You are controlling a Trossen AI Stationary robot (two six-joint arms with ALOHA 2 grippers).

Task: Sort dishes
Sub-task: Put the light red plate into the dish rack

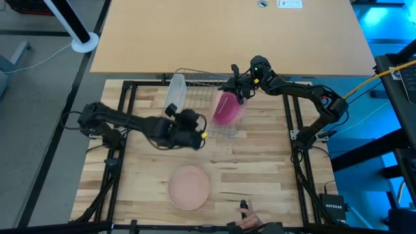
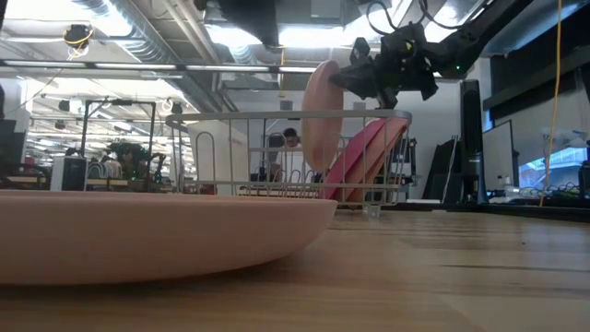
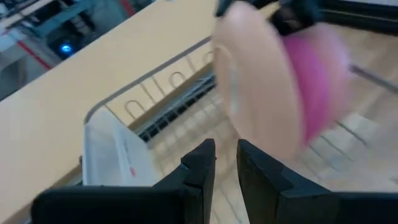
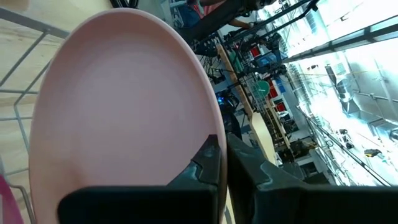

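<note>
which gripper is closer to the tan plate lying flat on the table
Left. The left gripper hovers just beyond the tan plate, toward the rack. The right gripper is farther off, over the rack, holding a peach plate.

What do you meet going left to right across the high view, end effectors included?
Translucent bin → left end effector → magenta plate → right end effector. The tan plate nearer the front edge and the wire rack overlap these, so they are left out.

One camera looks straight down on the tabletop (image 1: 260, 162). One sits low on it, looking across. Each wrist camera peers close past its own jaws. All see the wire rack (image 1: 201, 84).
</note>
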